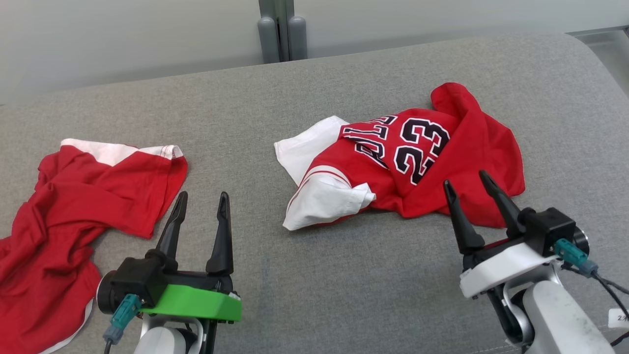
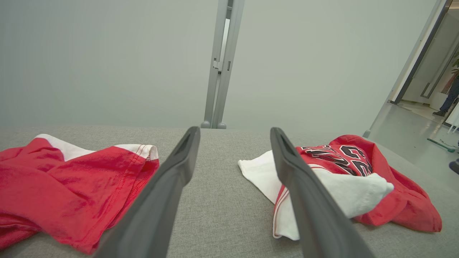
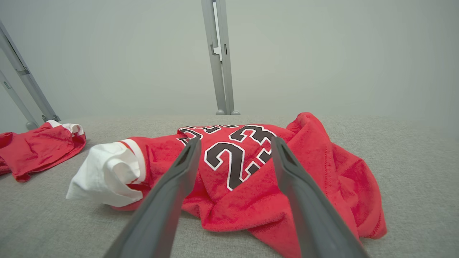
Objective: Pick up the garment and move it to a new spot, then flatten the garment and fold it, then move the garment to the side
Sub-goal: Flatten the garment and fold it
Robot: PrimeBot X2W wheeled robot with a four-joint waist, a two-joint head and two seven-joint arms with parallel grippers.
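Near edge of surface (image 1: 295, 285): my left gripper (image 1: 203, 195) and right gripper (image 1: 465, 178), both jaws spread wide, empty. Crumpled red-and-white garment (image 1: 408, 162), "23" up, right of centre, just past right jaws; second red garment (image 1: 98, 196) at left edge. Left wrist view adds an open doorway (image 2: 437, 79) beyond the right edge.

Grey upholstered surface (image 1: 344, 275) spreads beneath the left claw (image 1: 203, 195). Just left of that claw lies a crumpled red-and-white cloth (image 1: 98, 196); ahead of the claw, a grey post (image 1: 282, 34) stands upright.
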